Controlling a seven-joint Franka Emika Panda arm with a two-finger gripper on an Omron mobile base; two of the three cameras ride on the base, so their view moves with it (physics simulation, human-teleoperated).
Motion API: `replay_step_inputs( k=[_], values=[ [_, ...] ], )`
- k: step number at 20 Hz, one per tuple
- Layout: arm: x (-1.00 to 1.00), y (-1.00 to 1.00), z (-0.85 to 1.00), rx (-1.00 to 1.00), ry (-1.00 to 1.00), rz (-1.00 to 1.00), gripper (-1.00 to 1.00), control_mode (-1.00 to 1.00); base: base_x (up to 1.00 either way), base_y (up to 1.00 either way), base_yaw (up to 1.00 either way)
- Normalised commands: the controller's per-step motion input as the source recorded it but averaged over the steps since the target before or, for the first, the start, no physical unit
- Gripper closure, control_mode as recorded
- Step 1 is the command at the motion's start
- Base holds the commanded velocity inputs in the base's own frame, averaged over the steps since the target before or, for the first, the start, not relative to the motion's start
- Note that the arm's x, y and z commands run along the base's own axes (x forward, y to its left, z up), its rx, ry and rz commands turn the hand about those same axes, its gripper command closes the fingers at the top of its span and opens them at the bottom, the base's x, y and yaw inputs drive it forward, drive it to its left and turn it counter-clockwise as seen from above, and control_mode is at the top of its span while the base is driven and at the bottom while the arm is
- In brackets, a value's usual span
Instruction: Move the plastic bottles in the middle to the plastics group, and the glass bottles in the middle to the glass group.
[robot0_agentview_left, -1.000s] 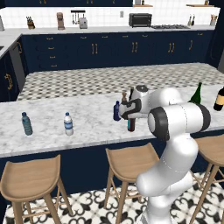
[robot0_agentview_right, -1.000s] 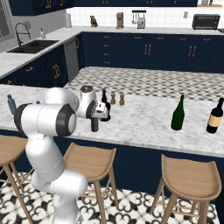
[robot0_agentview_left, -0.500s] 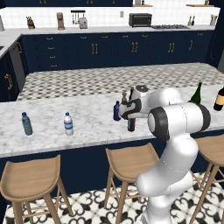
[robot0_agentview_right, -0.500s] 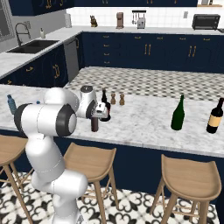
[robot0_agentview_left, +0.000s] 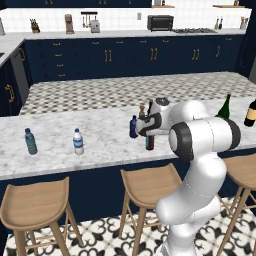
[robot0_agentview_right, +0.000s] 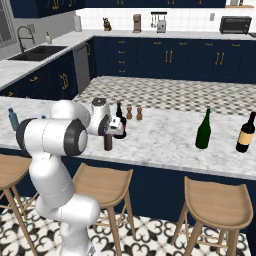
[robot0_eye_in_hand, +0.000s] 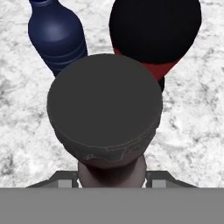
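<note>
My gripper reaches down over a small brown glass bottle with a dark cap near the counter's front edge, with its fingers pressed against the neck from both sides. Just behind it stand the navy plastic bottle and a squat dark bottle with a red label. The plastics group, a teal bottle and a white-labelled one, is at the left. The glass group, a green wine bottle and a dark one, is at the right.
Two small wooden mills stand on the marble island counter behind the middle bottles. Wooden stools line the counter's front. A sink and dark cabinets lie beyond.
The jaws are still closed on the small brown bottle's neck. The arm and all bottles stand where they were.
</note>
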Motion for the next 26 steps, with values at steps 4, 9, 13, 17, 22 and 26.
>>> replay_step_inputs(
  k=[4,9,13,17,22,26],
  values=[
    [-0.2,-0.07,0.0,0.0,-0.04,0.0,1.0,-1.0,0.0,0.0,0.0],
    [-0.44,-0.45,0.26,0.0,-0.02,0.0,1.0,-1.0,0.0,0.0,0.0],
    [-0.41,-0.71,0.41,0.0,0.0,0.0,1.0,-1.0,0.0,0.0,0.0],
    [-0.08,-0.78,0.47,0.0,0.0,0.0,1.0,-1.0,0.0,0.0,0.0],
    [-0.01,-0.88,0.4,0.0,0.0,0.0,1.0,-1.0,0.0,0.0,0.0],
    [0.0,-0.95,0.05,0.0,0.0,0.0,1.0,-1.0,0.0,0.0,0.0]
  ],
)
